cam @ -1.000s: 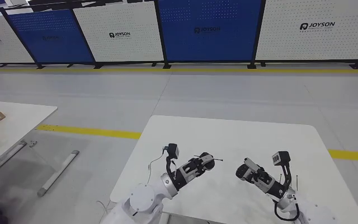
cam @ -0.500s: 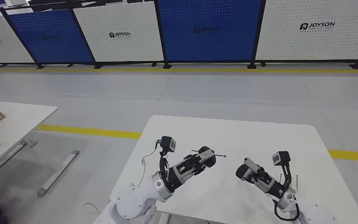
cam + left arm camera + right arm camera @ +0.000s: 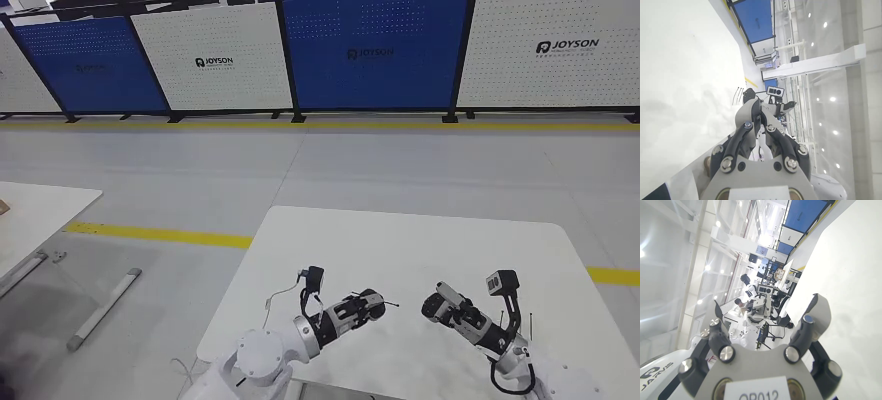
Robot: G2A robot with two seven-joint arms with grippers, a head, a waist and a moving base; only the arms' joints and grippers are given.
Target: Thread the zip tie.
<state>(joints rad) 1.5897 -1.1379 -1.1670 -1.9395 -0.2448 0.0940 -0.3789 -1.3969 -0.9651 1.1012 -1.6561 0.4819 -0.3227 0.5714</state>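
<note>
While the left gripper (image 3: 757, 108), jaws pinched shut, holds a thin black plastic zip tie (image 3: 390, 301) over the white table (image 3: 400, 240), the right gripper (image 3: 766, 302), jaws wide and empty, should probably approach slowly, aligned with the tie's tip.

Item, near: my left tool (image 3: 755, 107), two grey fingers (image 3: 745, 117) pressed together at the tips, with black linkages and bright bolts behind them, well above the white tabletop (image 3: 687, 66). Item, on that tabletop beyond my fingertips: a few thin black zip ties (image 3: 737, 95) lying side by side, just beside my right tool (image 3: 770, 100) and its wrist camera (image 3: 775, 91). Item, background: blue panels (image 3: 757, 22) and rows of ceiling lights (image 3: 832, 99).
</note>
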